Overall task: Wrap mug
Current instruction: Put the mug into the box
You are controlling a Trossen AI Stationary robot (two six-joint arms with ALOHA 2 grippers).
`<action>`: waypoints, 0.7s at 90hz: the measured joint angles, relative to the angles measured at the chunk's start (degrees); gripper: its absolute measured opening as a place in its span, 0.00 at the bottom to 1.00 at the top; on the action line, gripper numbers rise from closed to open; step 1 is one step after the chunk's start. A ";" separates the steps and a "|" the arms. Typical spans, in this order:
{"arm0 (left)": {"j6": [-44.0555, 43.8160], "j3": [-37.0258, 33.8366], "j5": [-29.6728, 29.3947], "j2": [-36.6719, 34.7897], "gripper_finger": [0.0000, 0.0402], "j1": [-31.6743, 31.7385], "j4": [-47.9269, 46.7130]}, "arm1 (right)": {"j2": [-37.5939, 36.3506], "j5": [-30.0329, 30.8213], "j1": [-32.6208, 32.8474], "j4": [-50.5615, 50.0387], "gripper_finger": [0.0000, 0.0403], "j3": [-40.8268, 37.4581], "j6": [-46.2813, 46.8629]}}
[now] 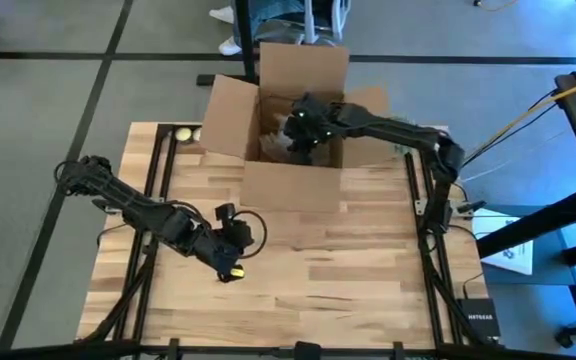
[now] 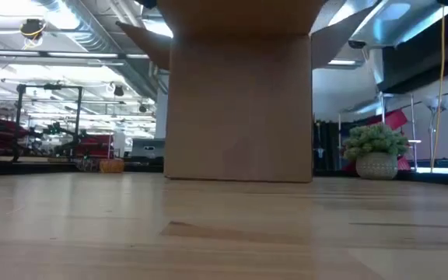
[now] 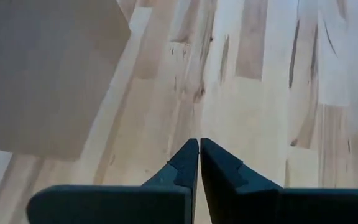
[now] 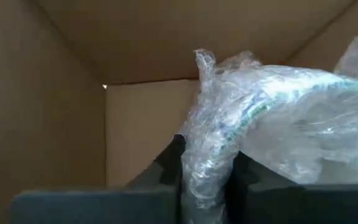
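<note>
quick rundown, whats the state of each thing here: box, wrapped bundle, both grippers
cardboard box: flaps open, upright on the table
bubble wrap bundle: inside the box, pinched at one end
right gripper: inside the box, shut on the bubble wrap
left gripper: shut, empty, over bare table

The right end effector (image 1: pixel 301 128) reaches into the open cardboard box (image 1: pixel 290 185) at the bench's (image 1: pixel 348 280) far edge, while the left end effector (image 1: pixel 230 262) hovers over bare wood.

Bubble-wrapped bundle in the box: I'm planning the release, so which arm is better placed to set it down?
Right: the right gripper already pinches the bubble-wrapped bundle inside the cardboard box. The left gripper is shut over bare table.
</note>
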 joint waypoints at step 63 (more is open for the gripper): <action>-0.55 0.00 -0.02 0.00 0.00 0.09 0.02 | -18.29 -3.59 0.03 -12.08 0.56 0.06 0.85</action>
